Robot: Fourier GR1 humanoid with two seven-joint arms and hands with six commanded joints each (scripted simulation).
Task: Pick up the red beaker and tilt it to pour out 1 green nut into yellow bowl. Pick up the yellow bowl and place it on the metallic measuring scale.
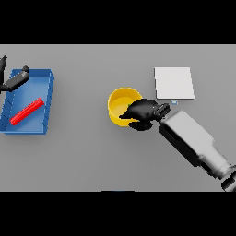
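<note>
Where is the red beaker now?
In the head view, the red beaker lies on its side in the blue tray at the table's left, near the left hand.

The right arm [191,138] is a blocky forearm in pale grey, lighter on its upper face and darker grey along the side, with squared edges. Toward the lower end it narrows into a rounded white-grey segment, then a dark ring-like joint. The right hand [146,112] is glossy black, with stubby fingers and a thumb of rounded segments. The left hand [14,79] is the same black, slim, with faint grey highlights along it
</note>
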